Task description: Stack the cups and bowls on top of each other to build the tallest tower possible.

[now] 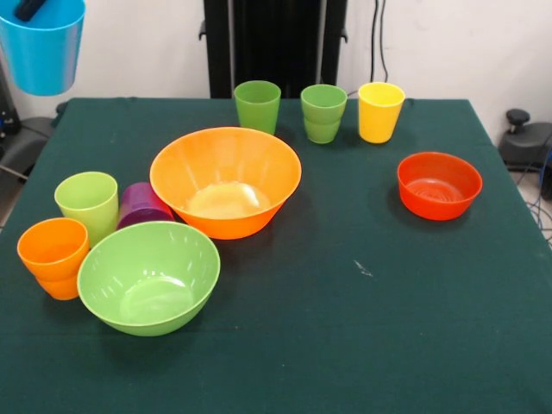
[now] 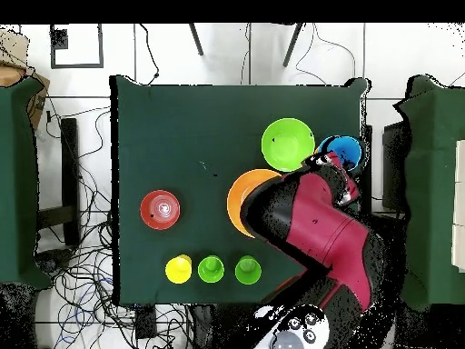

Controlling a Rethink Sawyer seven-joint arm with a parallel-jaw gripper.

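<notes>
Claw pinching blue cup, lifted clear of worktop, well left of orange bowl.

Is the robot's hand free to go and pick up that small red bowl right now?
Probably not yet: the hand is shut on the blue cup, held in the air. The red bowl itself sits alone, unobstructed.

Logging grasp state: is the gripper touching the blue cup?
Touching. In the front view the gripper reaches down into the blue cup, which hangs clear above the table, so it is being carried.
</notes>
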